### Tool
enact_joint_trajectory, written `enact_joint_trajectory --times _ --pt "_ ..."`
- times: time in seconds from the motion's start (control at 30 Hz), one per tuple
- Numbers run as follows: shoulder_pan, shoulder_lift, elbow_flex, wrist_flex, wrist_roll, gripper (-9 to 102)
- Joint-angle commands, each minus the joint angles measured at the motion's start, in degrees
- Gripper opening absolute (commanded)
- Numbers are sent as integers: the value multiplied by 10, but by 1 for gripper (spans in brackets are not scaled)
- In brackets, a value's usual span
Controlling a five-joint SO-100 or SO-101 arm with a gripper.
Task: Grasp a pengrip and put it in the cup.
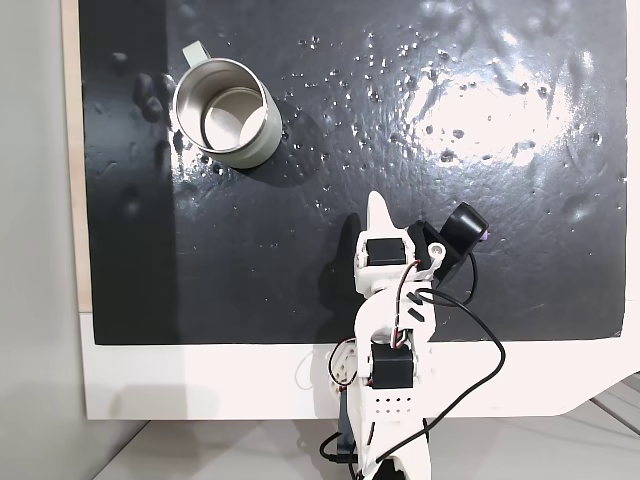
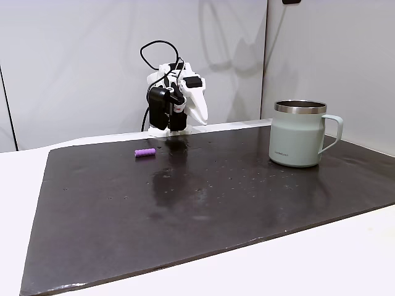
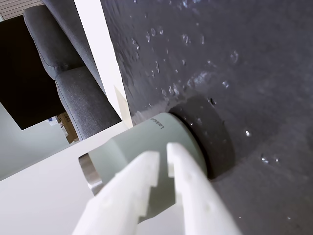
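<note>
A white counter point(image 2: 12, 185) carries a wide black mat point(image 2: 216, 203) whose glossy surface is dotted with small bumps or droplets. Taking the mat as the landmark: the white arm point(image 1: 385, 350) is folded up at the mat's near edge in a fixed view from above, its base on the white counter just off the mat. In a fixed view from the side it sits at the mat's far edge.

The cup point(image 2: 299, 134) stands upright on the mat, pale grey-green outside with a shiny metal rim. Seen from above point(image 1: 226, 111) it is near the mat's upper left corner, well apart from the arm.

The pincer point(image 3: 163, 155) holds nothing; in the wrist view its two white fingers lie nearly together with just a narrow slit between them, pointing toward the cup point(image 3: 161, 147).

The pengrip point(image 2: 145, 152), a small purple cylinder, lies on its side on the mat close to its far edge in the side view, near the arm's base and well apart from the cup.
</note>
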Motion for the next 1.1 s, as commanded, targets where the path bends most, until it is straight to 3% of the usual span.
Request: enact_joint_trajectory --times 0.0,0.53,0.8,1.07 --pt "-15 7 30 -25 4 0" --pt "0 7 16 -18 -11 0" --pt "6 -10 -156 135 -62 0" --pt "51 -288 -480 327 -100 0"
